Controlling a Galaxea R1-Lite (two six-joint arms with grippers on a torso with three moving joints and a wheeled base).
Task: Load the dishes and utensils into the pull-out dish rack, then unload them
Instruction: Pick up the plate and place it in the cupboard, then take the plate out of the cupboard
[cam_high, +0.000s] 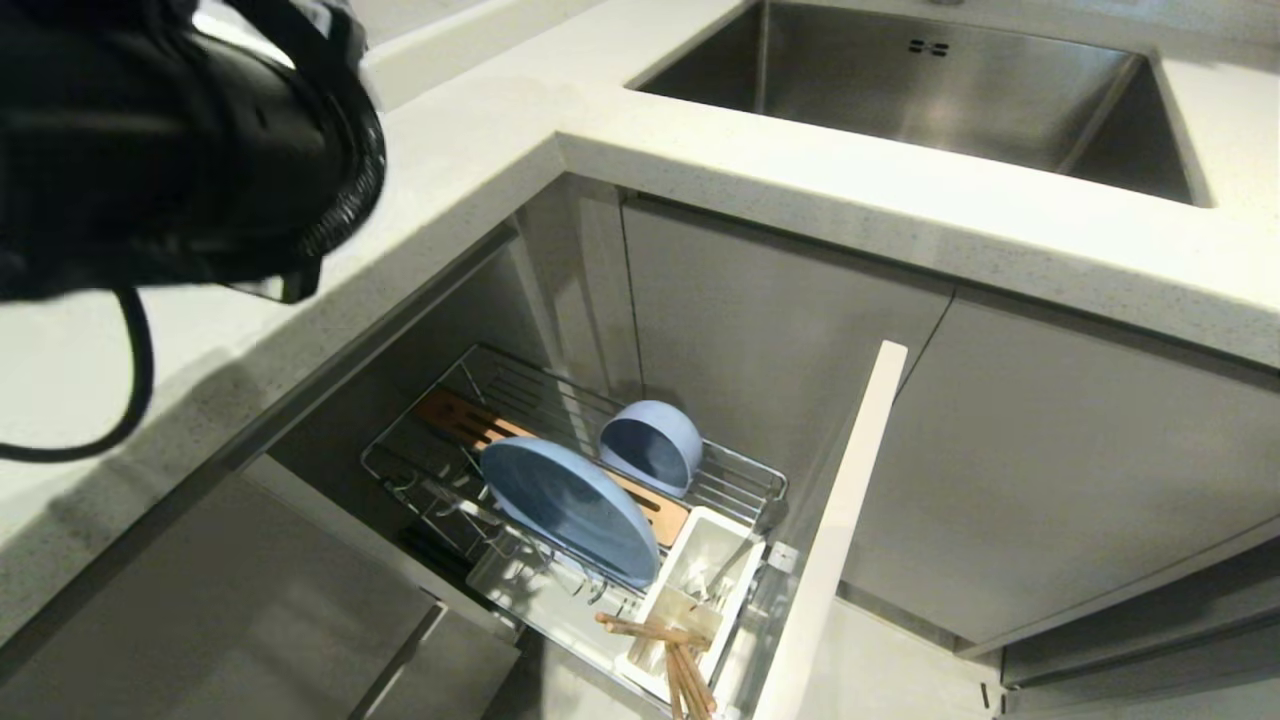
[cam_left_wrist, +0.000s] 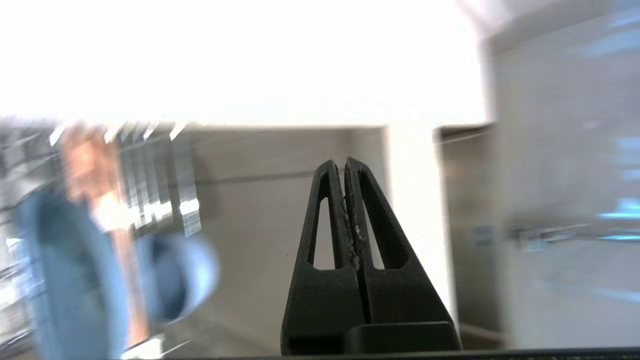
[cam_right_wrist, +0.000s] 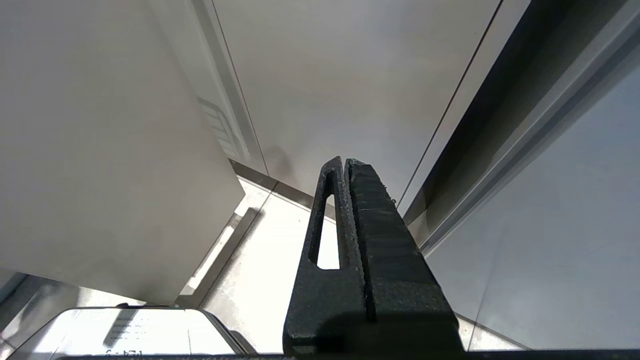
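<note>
The pull-out dish rack (cam_high: 742, 468) stands drawn out below the counter. A light-blue plate (cam_high: 565, 505) stands on edge in it, with the light-blue bowl (cam_high: 650, 445) tipped on its side just behind. Wooden chopsticks (cam_high: 672, 652) stick out of the white caddy (cam_high: 700, 575) at the rack's front end. My left arm (cam_high: 180, 140) hangs high over the counter at the upper left. My left gripper (cam_left_wrist: 346, 161) is shut and empty, raised well clear of the blurred plate (cam_left_wrist: 65, 270) and bowl (cam_left_wrist: 185, 272). My right gripper (cam_right_wrist: 345, 160) is shut, empty and parked beside a cabinet.
The rack's pale cabinet front (cam_high: 840, 530) juts out edge-on to the right of the caddy. A steel sink (cam_high: 950, 90) is set in the speckled counter (cam_high: 800, 190) above. A wooden slotted strip (cam_high: 460, 415) runs along the rack floor.
</note>
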